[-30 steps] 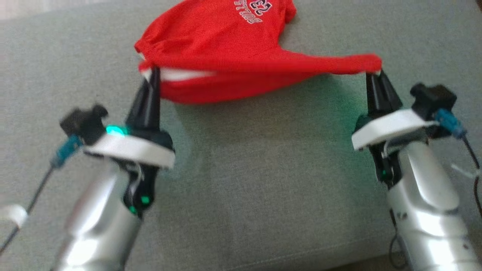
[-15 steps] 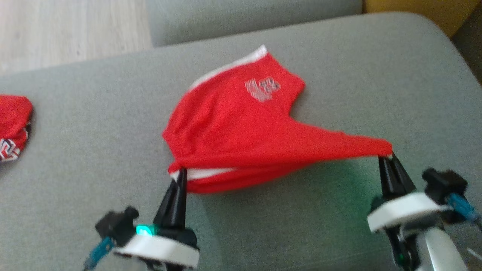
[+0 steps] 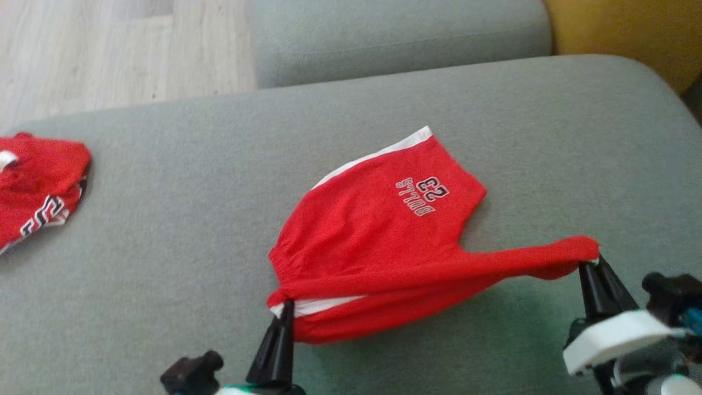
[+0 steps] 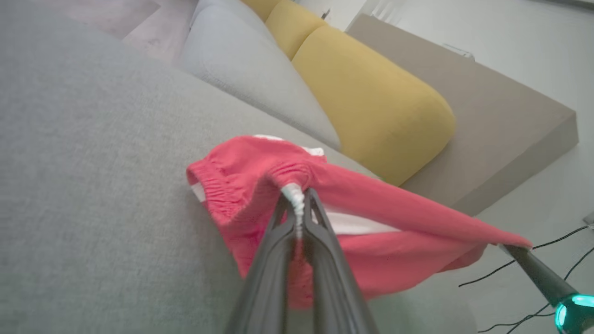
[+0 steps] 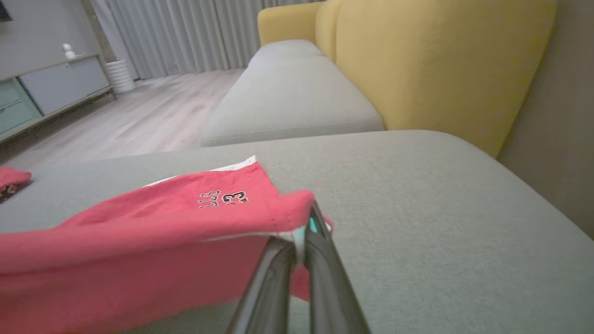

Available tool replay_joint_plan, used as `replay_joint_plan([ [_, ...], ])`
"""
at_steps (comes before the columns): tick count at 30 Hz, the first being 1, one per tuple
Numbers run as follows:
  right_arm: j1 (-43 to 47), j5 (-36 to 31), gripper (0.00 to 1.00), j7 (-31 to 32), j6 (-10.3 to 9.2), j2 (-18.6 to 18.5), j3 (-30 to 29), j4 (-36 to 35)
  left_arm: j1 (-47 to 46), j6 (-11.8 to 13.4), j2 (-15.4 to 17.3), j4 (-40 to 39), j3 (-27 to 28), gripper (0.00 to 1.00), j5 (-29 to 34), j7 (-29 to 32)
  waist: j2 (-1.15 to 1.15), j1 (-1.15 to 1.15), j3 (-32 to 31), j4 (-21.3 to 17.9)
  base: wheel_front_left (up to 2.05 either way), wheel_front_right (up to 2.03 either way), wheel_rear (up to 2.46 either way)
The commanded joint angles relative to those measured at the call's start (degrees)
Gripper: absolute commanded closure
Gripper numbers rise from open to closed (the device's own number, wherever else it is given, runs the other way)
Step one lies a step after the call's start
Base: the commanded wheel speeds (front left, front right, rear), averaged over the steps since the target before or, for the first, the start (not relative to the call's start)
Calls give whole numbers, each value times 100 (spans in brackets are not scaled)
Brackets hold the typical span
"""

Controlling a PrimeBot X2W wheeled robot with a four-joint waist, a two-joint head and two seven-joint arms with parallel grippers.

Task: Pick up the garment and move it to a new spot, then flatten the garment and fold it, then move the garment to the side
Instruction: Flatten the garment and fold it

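The camera tipped up and the arms moved. The left gripper (image 3: pixel 286 314) at 6 o'clock and right gripper (image 3: pixel 594 270) at 4 still pinch the shorts (image 3: pixel 378 241), stretched for flattening.

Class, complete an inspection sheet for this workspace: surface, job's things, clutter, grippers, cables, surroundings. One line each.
Surface: grey sofa cushion, smooth.
Job's things: red shorts, stretched between both grippers, far part resting on the cushion.
Clutter: second red garment at the cushion's left edge.
Grippers: left gripper and right gripper, both shut on the shorts' edge.
Cables: black cables on the floor, off the cushion.
Surroundings: yellow backrest, wood floor, curtains.
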Motion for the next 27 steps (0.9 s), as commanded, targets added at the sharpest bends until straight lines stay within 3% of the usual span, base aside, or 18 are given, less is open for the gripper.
replay_joint_plan([
  [1, -538, -35, 100, 110, 22, -55, 100, -90, -438, -19, -85, 3, 93, 100, -21, 62, 0, 0, 241, 220, 0, 0, 0],
  [10, -2212, 4, 100, 575, 22, -602, 206, 1188, -1831, -96, -498, 1066, 179, 100, -198, 333, 0, 0, 921, 763, 0, 0, 0],
  [18, -3819, 242, 100, 954, 22, -881, 709, 2625, -2960, -154, -660, 1909, 305, 100, -453, 445, 0, 0, 1484, 928, 0, 0, 0],
  [25, -4989, 350, 100, 838, 22, -1047, 1160, 3943, -3560, -73, -723, 2561, 207, 100, -630, 421, 0, 0, 1775, 1028, 0, 0, 0],
  [27, -5226, 365, 49, 807, 22, -1065, 1322, 4307, -3651, -26, -731, 2687, 146, 100, -682, 408, 0, 0, 1796, 1046, 0, 0, 0],
])
